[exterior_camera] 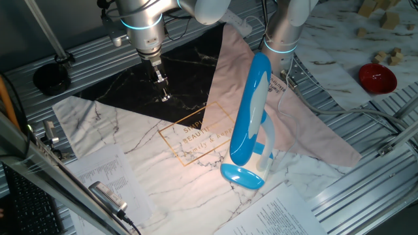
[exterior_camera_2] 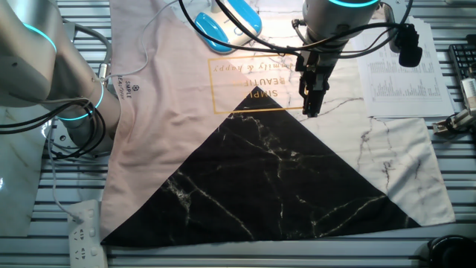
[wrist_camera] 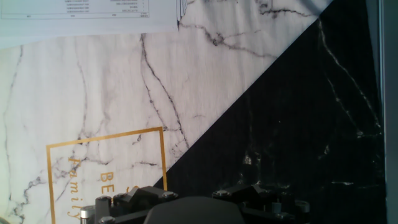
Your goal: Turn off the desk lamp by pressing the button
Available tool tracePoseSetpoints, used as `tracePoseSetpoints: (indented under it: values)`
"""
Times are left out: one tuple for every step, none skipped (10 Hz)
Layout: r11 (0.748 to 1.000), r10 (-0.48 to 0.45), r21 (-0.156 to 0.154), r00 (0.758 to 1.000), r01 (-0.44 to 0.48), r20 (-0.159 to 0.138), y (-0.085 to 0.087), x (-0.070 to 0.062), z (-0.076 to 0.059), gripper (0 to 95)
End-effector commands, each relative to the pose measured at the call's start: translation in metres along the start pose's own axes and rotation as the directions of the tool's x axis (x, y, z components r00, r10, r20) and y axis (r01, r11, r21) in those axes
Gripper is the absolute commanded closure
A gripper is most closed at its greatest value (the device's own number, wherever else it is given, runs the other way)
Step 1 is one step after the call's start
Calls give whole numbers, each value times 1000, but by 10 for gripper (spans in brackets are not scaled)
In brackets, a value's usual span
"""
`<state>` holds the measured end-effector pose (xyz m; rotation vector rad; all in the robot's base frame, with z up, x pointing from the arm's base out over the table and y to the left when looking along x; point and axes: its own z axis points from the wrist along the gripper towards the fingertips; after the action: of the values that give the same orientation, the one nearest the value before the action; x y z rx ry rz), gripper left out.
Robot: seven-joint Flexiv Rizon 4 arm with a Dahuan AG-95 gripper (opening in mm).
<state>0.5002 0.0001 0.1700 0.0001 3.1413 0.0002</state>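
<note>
The desk lamp stands on the marble-print mat, front right in one fixed view, with its long blue head [exterior_camera: 251, 108] upright over its blue oval base [exterior_camera: 243, 176]. It throws a warm glow on the mat beside it. I cannot make out its button. It also shows at the top edge of the other fixed view [exterior_camera_2: 230, 18]. My gripper [exterior_camera: 161, 90] hangs over the edge of the mat's black triangle, well to the left of the lamp and apart from it. It shows in the other fixed view [exterior_camera_2: 311, 95] too. That view shows its fingertips clearly.
A second silver arm [exterior_camera: 284, 32] stands just behind the lamp. A red bowl [exterior_camera: 377, 77] and wooden blocks [exterior_camera: 392, 19] lie at the far right. Printed papers [exterior_camera: 104, 173] lie at the front. A white power strip [exterior_camera_2: 84, 231] lies beside the mat.
</note>
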Motion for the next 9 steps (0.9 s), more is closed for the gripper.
tracePoseSetpoints:
  values:
    - [943,247,-214,967,-255,-61,0,0,0,760]
    - [943,247,-213,967,-255,-61,0,0,0,570]
    - [943,247,-213,967,-255,-62,0,0,0,570]
    - [943,247,-213,967,-255,-63,0,0,0,570]
    - [944,247,-210,967,-255,-62,0,0,0,570]
    - [944,247,-208,967,-255,-61,0,0,0,760]
    - [945,247,-207,967,-255,-61,0,0,0,950]
    - [945,245,-207,968,-252,-60,0,0,0,950]
    - [947,240,-204,969,-247,-59,0,0,0,950]
